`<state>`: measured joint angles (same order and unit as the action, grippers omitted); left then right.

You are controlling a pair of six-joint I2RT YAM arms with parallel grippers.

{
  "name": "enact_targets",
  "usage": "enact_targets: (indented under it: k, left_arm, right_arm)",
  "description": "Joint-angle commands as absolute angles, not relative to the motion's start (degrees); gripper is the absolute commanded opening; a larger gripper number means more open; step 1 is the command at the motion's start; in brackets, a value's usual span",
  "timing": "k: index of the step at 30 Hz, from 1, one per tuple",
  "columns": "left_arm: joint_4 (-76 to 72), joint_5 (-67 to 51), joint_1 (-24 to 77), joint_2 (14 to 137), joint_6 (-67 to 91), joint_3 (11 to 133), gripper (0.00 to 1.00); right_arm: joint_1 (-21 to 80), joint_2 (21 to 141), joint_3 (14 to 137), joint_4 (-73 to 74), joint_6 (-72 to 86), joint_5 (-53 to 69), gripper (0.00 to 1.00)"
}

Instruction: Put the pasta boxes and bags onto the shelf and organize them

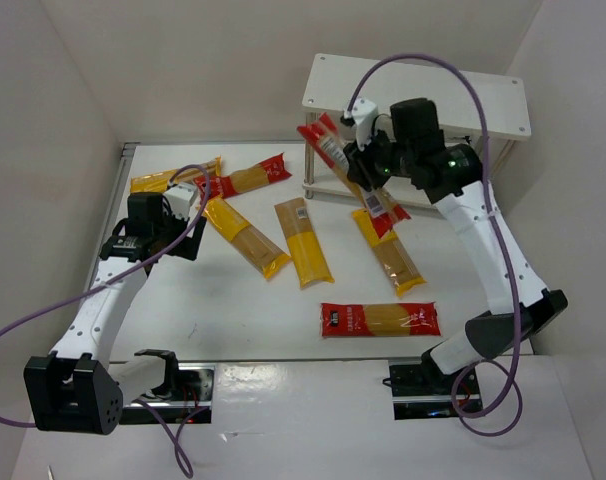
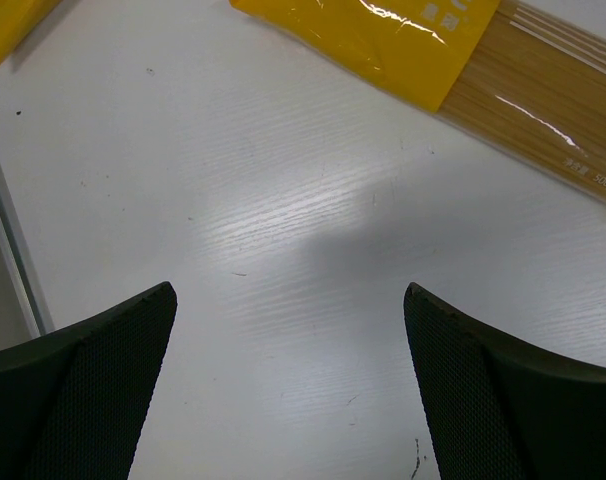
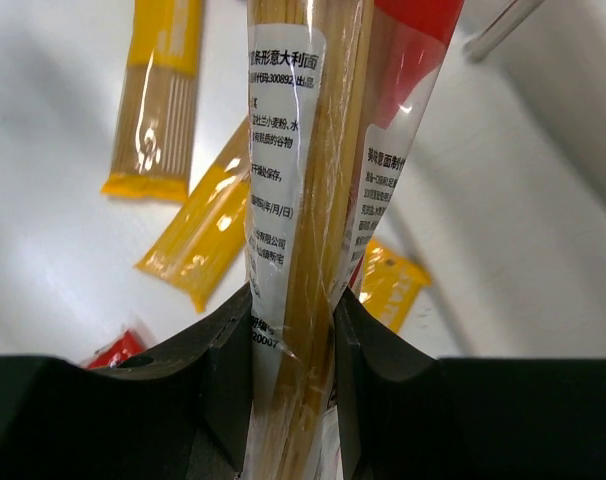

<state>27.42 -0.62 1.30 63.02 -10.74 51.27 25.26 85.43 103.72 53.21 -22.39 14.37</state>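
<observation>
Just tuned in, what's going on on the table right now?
The right hand is shut on a red spaghetti packet, holding it up beside the shelf. The left hand hangs open above the table, empty. Six other packets lie on the table; the shelf's top board is bare.

white sticker (image 3: 283, 150) on the red spaghetti packet (image 3: 338, 200) reads 条形意大利面, 300892, 出品, 有限公司 and (年/月/日), other lines too small; yellow packet (image 2: 383, 40) shows "500" printed on its clear pasta end; flat red packet (image 1: 379, 319) has white lettering, unreadable.
</observation>
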Motion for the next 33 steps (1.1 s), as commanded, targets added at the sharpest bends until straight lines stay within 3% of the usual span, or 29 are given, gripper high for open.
enact_targets:
  k: [1,16,22,33]
  left_arm:
    - [27.0,-0.9,1.1,63.9,-11.5,51.2,1.00]
    - [28.6,-5.1,1.1,66.2,-13.3,51.7,0.97]
    - [29.2,-6.3,0.5,66.2,-14.3,51.7,0.97]
    - [29.8,-9.1,-0.5,66.7,-15.9,51.7,0.95]
  right_arm:
    - [24.0,84.8,114.9,52.2,-22.9,15.9,0.00]
    - [13.9,97.8,139.4,58.4,-24.3,16.0,0.00]
    - [10.8,108.7,159.7,66.2,-23.7,17.8,0.00]
    - [4.7,114.4,167.3,59.9,-21.3,19.5,0.00]
